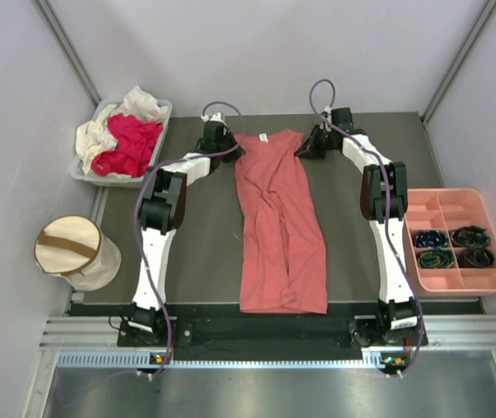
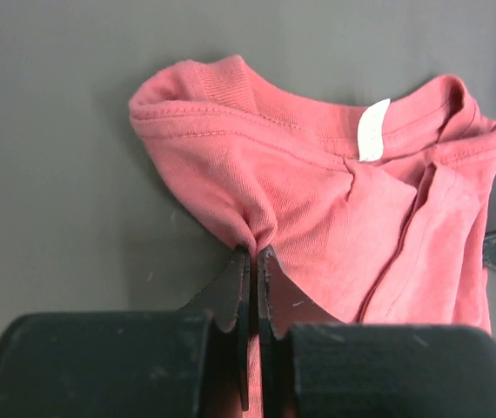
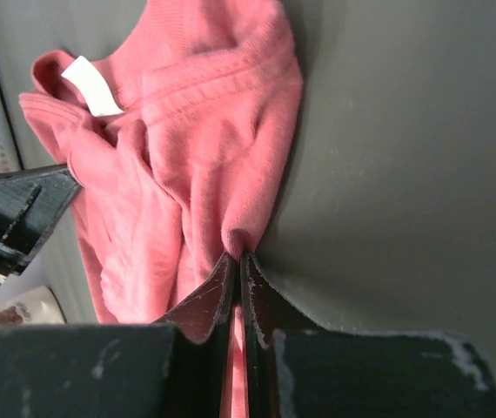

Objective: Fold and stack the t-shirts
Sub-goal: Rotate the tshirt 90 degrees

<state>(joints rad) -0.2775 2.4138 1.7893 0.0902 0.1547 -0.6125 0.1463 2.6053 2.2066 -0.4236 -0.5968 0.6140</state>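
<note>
Salmon-pink shirt point(image 1: 278, 226) lies down the middle of the dark table point(image 1: 196, 261) as a long narrow strip, collar at the far end and hem at the near edge. The left gripper point(image 2: 254, 261) has its jaws pressed together on a pinch of cloth at the far left shoulder. The right gripper point(image 3: 237, 261) is clamped the same way on the far right shoulder. Bare table runs along both long edges of the shirt. A magenta shirt point(image 1: 130, 144) and a cream shirt point(image 1: 91, 139) are heaped in a grey bin point(image 1: 165, 106) at the far left. A pink tray point(image 1: 457, 279) sits at the right edge.
</note>
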